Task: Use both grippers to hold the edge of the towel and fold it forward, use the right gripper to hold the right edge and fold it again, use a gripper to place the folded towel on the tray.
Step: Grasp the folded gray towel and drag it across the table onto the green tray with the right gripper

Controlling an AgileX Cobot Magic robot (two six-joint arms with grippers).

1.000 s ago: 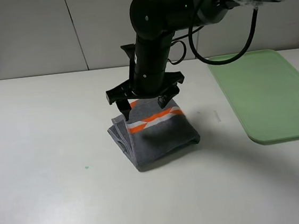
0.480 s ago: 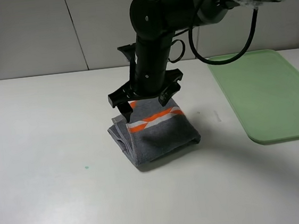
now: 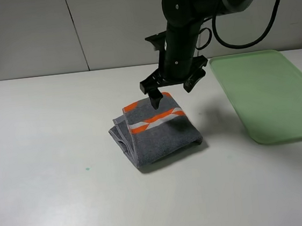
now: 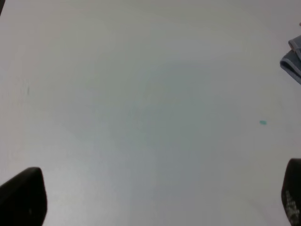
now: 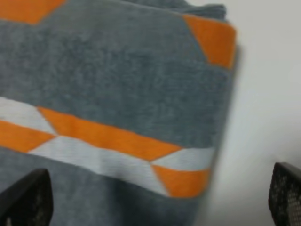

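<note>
One gaping right claw [image 3: 171,92] over towel [image 3: 161,136], tray [image 3: 271,97] near.

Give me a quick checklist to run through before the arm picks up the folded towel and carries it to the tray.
1. Towel folded: ok. The towel lies in a compact layered stack on the table.
2. Right gripper ready: ok. The right gripper is open and empty, above the towel's orange-banded end.
3. Contact with the towel: not ok. The jaws hang clear of the cloth.
4. Tray free: ok. Nothing shows on the visible part of the tray.
5. Left gripper out of the way: ok. The left gripper is open over bare table, beside the towel.
6. Grasp will catch all the layers: cannot tell.
</note>
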